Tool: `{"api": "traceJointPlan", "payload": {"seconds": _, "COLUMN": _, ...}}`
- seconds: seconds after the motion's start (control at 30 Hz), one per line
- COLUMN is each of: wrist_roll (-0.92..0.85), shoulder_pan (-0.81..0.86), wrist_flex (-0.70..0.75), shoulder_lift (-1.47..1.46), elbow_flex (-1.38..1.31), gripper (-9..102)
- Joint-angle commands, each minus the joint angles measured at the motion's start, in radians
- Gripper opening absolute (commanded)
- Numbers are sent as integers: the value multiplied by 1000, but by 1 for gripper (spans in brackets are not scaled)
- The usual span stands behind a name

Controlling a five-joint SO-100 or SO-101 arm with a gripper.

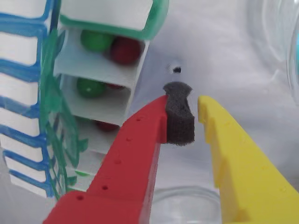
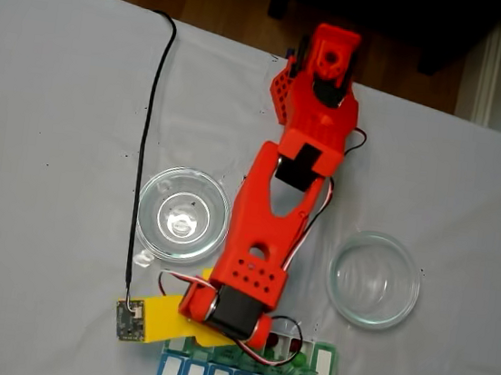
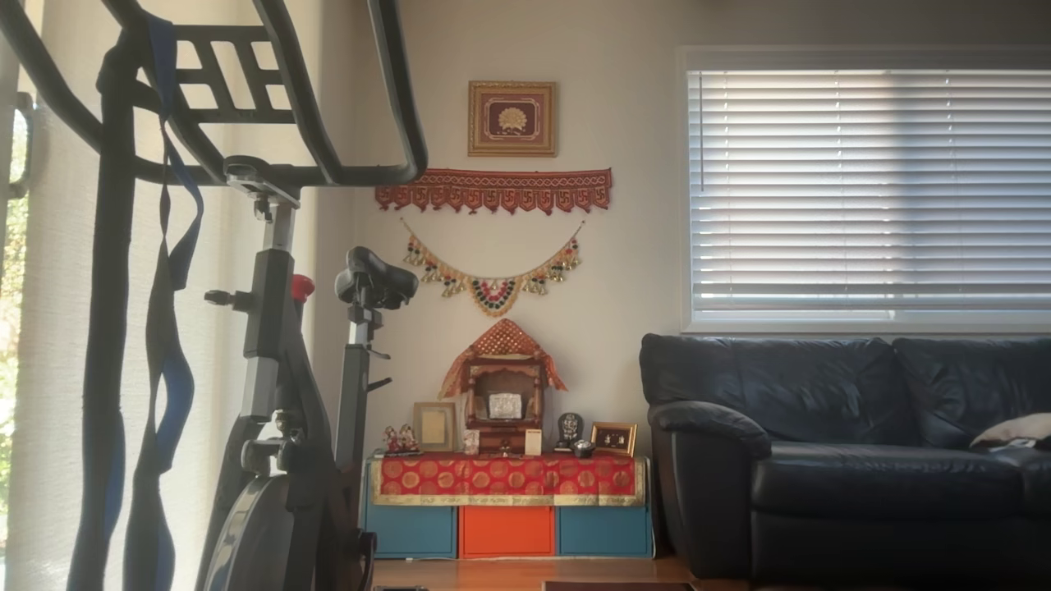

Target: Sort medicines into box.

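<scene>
Wrist view: the pincer (image 1: 196, 119), one finger red with a dark foam pad (image 1: 179, 119) and one yellow, stands apart with nothing between the fingers, just right of the pill organizer (image 1: 100, 70). Open white compartments of the organizer hold a green pill (image 1: 96, 40) touching a red pill (image 1: 125, 50); the compartment below holds another green pill (image 1: 90, 87) with a red one partly hidden behind it. Translucent green lids (image 1: 58, 135) stand open against the blue row (image 1: 21, 79). A clear glass rim (image 1: 187, 193) shows below the pincer.

Fixed view, from above: the red arm (image 2: 274, 218) reaches down the white table (image 2: 57, 127) to the pill organizer (image 2: 320, 365) at the bottom edge. Two clear glass dishes flank the arm above the organizer, one left (image 2: 183, 214), one right (image 2: 374, 279).

Other view: a living room with an exercise bike (image 3: 279, 369) and a dark sofa (image 3: 846, 443).
</scene>
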Motion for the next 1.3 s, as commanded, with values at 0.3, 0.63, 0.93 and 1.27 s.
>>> {"api": "traceJointPlan", "payload": {"seconds": 0.3, "wrist_roll": 106, "shoulder_pan": 17, "wrist_flex": 91, "shoulder_lift": 212, "elbow_flex": -46, "gripper": 1}}
{"api": "traceJointPlan", "payload": {"seconds": 0.63, "wrist_roll": 245, "shoulder_pan": -206, "wrist_flex": -255, "shoulder_lift": 719, "elbow_flex": 557, "gripper": 1}}
{"api": "traceJointPlan", "payload": {"seconds": 0.93, "wrist_roll": 479, "shoulder_pan": -272, "wrist_flex": -526, "shoulder_lift": 853, "elbow_flex": 733, "gripper": 1}}
{"api": "traceJointPlan", "payload": {"seconds": 1.27, "wrist_roll": 594, "shoulder_pan": -400, "wrist_flex": -914, "shoulder_lift": 842, "elbow_flex": 973, "gripper": 1}}
